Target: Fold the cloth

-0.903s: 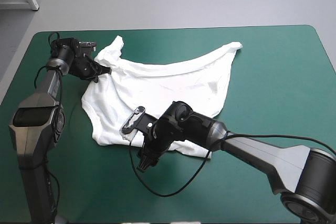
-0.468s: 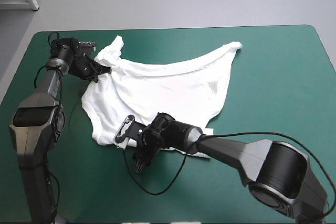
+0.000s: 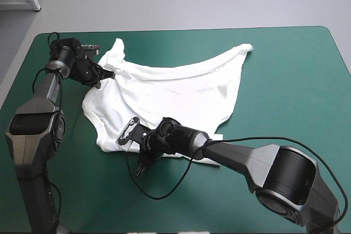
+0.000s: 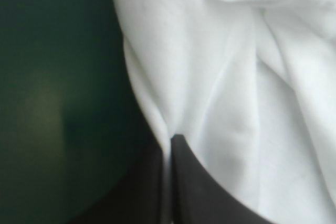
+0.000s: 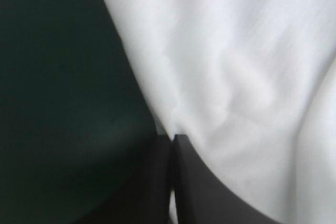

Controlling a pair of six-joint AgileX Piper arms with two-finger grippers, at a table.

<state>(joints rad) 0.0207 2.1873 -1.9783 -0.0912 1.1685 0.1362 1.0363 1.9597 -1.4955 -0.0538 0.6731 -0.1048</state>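
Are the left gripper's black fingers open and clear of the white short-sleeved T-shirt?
No, the left gripper is shut on the white T-shirt, cloth pinched between its fingers.

The high view is bright, with even light coming from above. The tabletop [image 3: 285,80] has only thin, soft shadows beside the arms and along the edge of the T-shirt [image 3: 181,91]. The T-shirt shines very white, and its folds show as pale grey lines. In both wrist views the tabletop looks very dim, while the T-shirt glows. The left pincer [image 4: 171,138] and right pincer [image 5: 173,138] are plain dark shapes there.
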